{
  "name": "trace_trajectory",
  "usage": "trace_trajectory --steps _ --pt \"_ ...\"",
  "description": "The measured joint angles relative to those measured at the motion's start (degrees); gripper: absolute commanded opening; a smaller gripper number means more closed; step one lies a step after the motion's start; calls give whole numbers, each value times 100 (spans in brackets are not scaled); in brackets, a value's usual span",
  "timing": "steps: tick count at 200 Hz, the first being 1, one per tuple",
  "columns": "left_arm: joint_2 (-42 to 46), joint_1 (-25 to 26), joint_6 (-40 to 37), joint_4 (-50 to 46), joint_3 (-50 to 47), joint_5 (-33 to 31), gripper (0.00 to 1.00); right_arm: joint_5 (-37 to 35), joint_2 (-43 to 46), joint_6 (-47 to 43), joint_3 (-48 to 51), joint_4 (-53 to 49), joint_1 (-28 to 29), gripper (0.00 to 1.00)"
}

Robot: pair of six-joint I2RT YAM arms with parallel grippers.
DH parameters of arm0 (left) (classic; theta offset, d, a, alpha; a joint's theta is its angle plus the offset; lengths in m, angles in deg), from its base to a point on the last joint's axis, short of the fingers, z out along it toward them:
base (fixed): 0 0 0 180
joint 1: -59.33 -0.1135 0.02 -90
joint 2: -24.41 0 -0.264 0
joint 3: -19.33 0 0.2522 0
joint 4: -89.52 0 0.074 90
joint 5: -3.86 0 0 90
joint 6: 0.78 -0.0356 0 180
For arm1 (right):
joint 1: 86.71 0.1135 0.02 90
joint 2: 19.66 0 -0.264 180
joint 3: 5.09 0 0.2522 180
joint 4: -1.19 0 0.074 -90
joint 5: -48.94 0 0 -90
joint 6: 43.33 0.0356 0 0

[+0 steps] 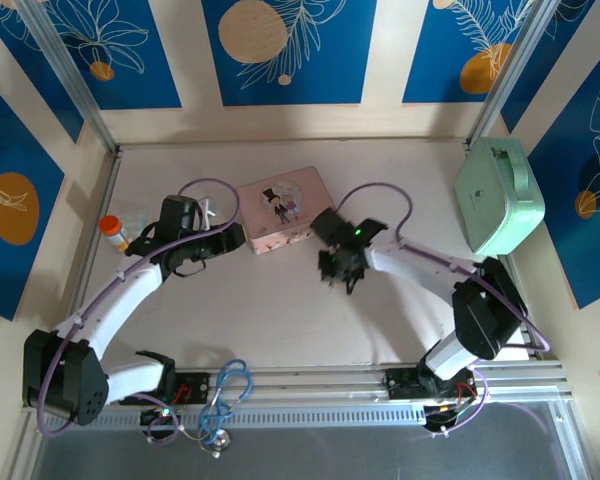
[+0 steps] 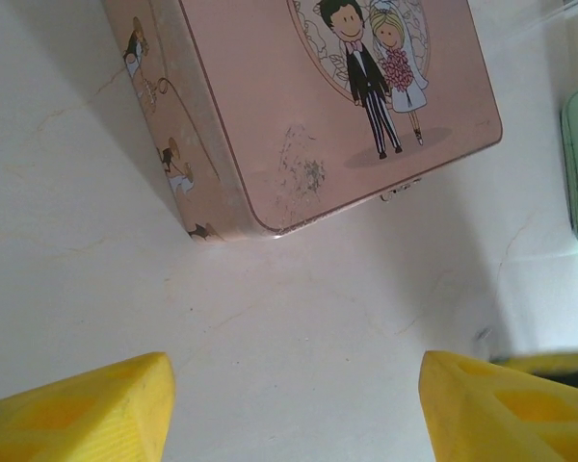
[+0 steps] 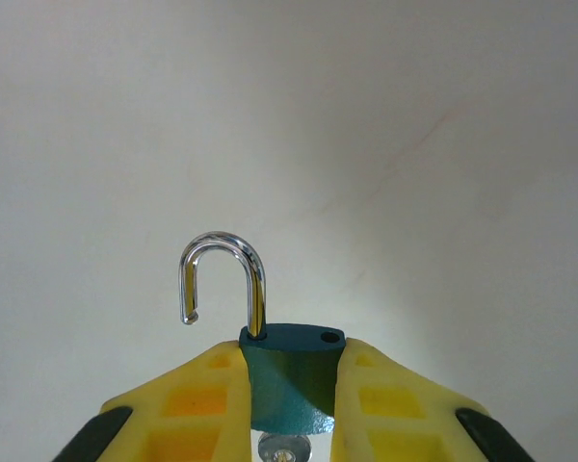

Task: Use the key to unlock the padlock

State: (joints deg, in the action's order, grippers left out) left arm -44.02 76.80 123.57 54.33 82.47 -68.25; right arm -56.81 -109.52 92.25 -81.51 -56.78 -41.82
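Pale table [image 1: 280,320], closed pink tin [image 1: 283,208], padlock [image 3: 289,377]

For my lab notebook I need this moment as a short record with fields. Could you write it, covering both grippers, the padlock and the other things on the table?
right gripper: shut on the padlock, fingers against both sides of its blue body
shackle: open, one end free of the body
key: silvery piece under the body, too cropped to identify
left gripper: open, empty, over bare table near the pink tin
pink tin: closed, lying flat, between the two grippers
green case: at the table's right edge
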Motion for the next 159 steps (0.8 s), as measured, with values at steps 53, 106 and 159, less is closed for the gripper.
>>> trace_trajectory --steps 53,106,159 --pt "-181 0 133 173 0 -13 66 68 -1239 654 -474 188 741 36" --pt "-170 -13 87 70 -4 -170 69 -92 -1036 778 -625 149 804 54" --pt "28 -63 -341 -483 629 -1268 84 -946 824 470 -619 -92 640 70"
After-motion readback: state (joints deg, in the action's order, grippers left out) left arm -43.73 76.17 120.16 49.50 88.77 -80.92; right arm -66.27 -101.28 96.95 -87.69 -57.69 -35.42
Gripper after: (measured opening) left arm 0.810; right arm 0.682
